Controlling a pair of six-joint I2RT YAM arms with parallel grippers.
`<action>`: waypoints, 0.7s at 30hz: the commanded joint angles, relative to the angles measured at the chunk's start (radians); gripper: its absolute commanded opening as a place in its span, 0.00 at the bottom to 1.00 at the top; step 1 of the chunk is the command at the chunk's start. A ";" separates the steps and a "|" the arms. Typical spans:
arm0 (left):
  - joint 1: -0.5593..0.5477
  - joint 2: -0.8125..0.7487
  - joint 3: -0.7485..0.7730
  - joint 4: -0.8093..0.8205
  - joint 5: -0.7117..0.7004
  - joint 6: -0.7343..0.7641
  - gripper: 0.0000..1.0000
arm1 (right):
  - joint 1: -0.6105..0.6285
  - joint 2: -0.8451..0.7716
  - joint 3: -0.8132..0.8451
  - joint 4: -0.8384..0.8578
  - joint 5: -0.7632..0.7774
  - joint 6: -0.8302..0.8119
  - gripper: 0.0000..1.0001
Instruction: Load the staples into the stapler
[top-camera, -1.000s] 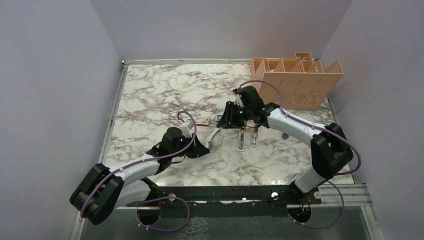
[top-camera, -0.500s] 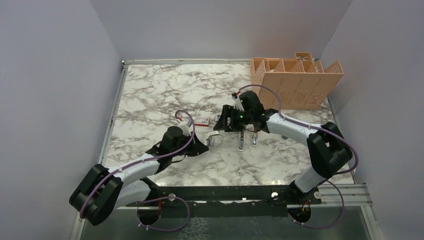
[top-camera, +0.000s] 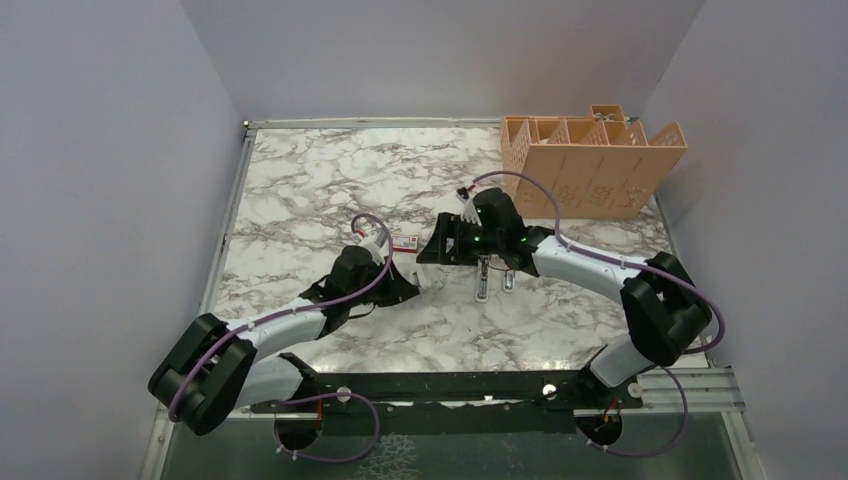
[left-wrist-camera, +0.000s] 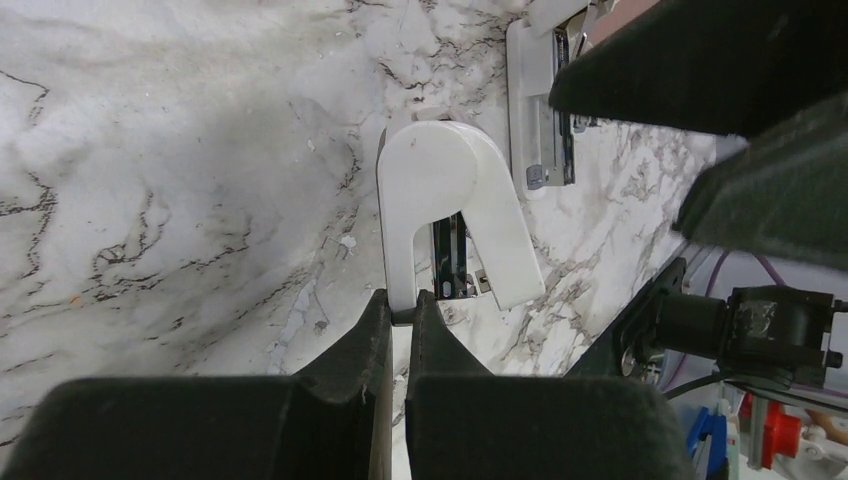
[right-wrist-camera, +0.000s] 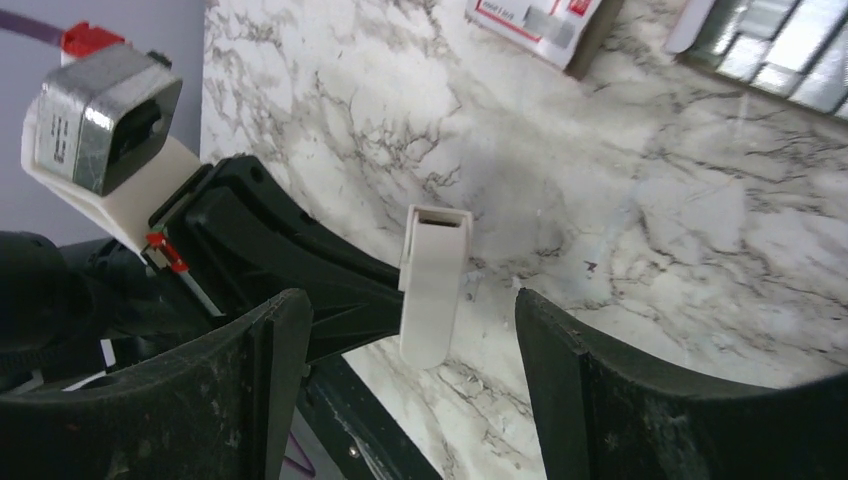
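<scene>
Left gripper (top-camera: 408, 287), centre frame, is clenched on the white stapler arm (top-camera: 428, 272), right gripper (top-camera: 438, 248) just above. Left wrist: fingers (left-wrist-camera: 370, 350) pinch that arm's lower end. Right wrist: jaws gape wide; staples (right-wrist-camera: 775, 40) lie in their tray, upper right, beside a red-and-white box (right-wrist-camera: 535, 18).

The staple box (top-camera: 405, 241) lies behind the stapler cover (top-camera: 428, 276) on the table (top-camera: 300, 180).

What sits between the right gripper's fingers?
The white stapler part, pinched by the left gripper, shows in the right gripper's gap, touching neither finger; right wrist view.
</scene>
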 joint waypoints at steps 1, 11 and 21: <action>-0.004 0.004 0.041 0.021 -0.008 -0.046 0.00 | 0.063 0.024 0.006 0.013 0.011 -0.021 0.79; -0.004 0.020 0.046 0.020 -0.003 -0.034 0.00 | 0.102 0.085 0.009 0.005 -0.004 0.011 0.59; -0.004 0.009 0.026 -0.017 -0.007 0.007 0.00 | 0.095 0.066 0.123 -0.201 0.214 0.015 0.30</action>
